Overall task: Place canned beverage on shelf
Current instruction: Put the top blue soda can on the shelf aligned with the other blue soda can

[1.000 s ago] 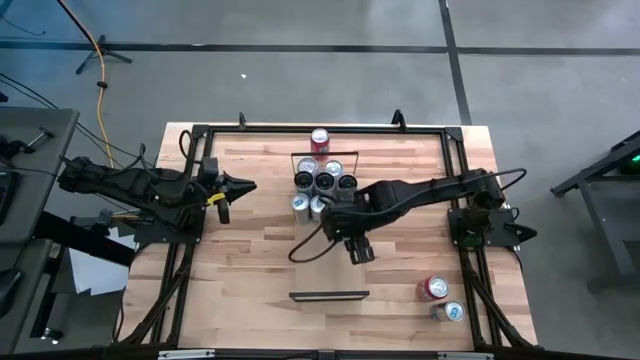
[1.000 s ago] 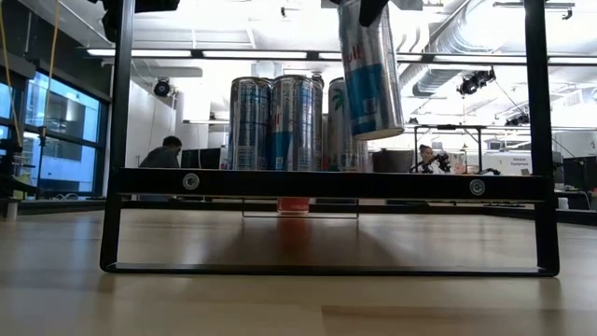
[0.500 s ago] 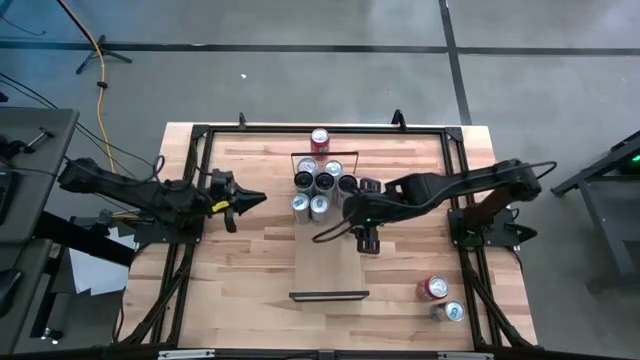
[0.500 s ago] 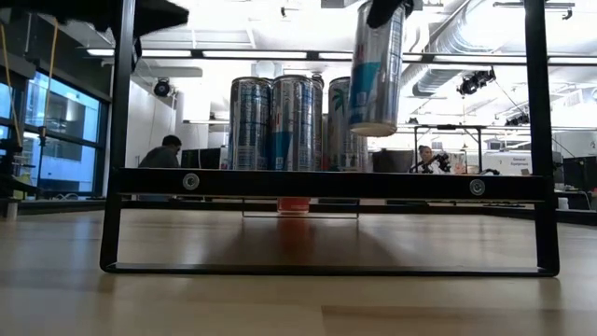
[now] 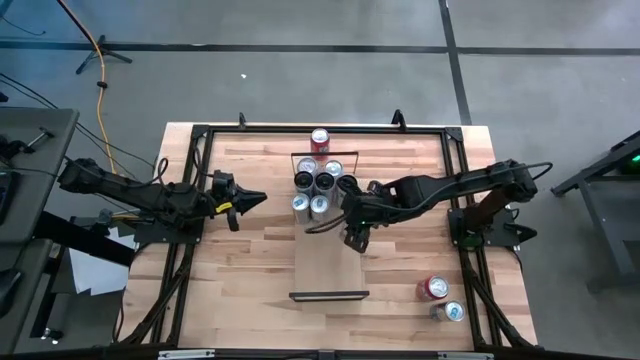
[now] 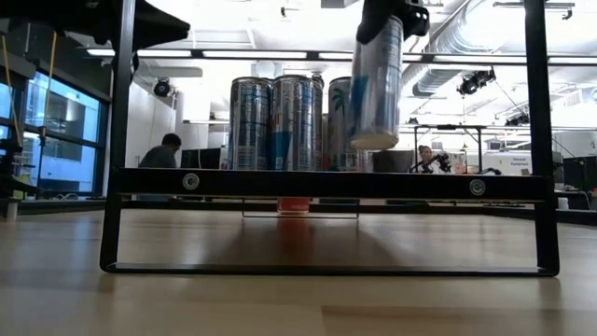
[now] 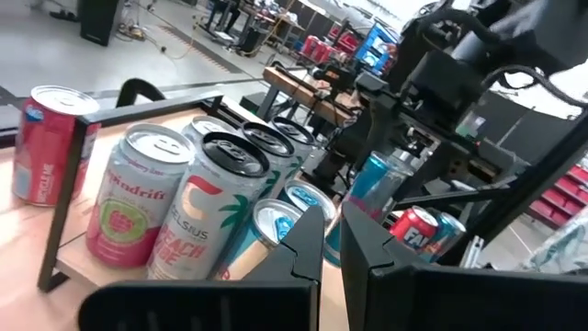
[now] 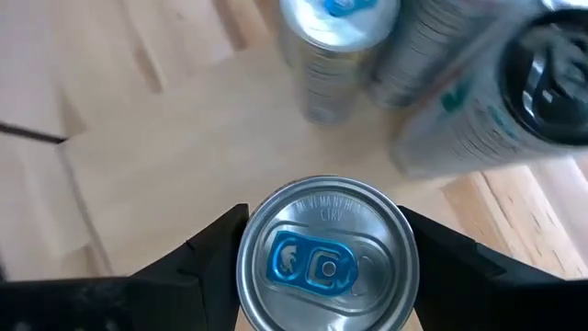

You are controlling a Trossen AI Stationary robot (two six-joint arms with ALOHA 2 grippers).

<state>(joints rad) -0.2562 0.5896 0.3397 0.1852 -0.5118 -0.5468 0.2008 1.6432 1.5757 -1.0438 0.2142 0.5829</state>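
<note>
The right gripper [image 5: 356,229] held a silver-and-blue can [image 6: 374,82] by its top, fingers [image 8: 209,248] clamped on either side of the lid, hanging it clear above the shelf [image 5: 327,268], just beside the cluster of cans [image 5: 322,184] standing there. The left gripper [image 5: 252,198] waited with fingers closed over the table's [image 5: 250,270] left side.

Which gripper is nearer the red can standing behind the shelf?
Left, narrowly. The left gripper, shut, hovers to the left of the red can; the right gripper, shut on a silver can, is above the shelf.
</note>
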